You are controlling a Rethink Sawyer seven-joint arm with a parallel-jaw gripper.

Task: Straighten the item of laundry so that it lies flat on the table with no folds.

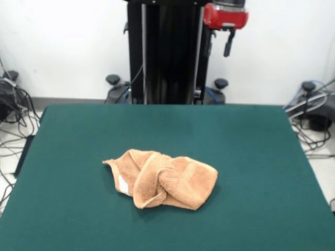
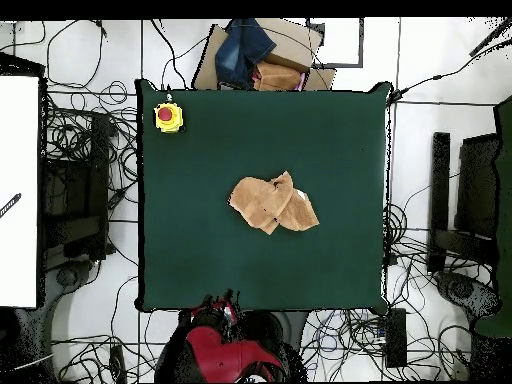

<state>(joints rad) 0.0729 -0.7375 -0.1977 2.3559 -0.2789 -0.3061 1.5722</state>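
Note:
The item of laundry (image 1: 165, 180), a tan-orange terry towel, lies crumpled near the middle of the dark green table (image 1: 246, 146). Its layers are folded over one another, and a white label (image 1: 123, 185) shows at its left side. From above, the towel (image 2: 272, 203) is a small bunched shape at the centre of the table (image 2: 200, 250). The red and black arm (image 1: 225, 15) is drawn back at the pedestal, well away from the towel. From above, the arm (image 2: 225, 350) sits past the table's bottom edge. The gripper stands wide open.
A yellow box with a red button (image 2: 168, 117) sits on the table's top-left corner in the overhead view. A cardboard box with blue cloth (image 2: 255, 50) lies beyond the top edge. Cables (image 2: 85, 150) cover the floor around the table.

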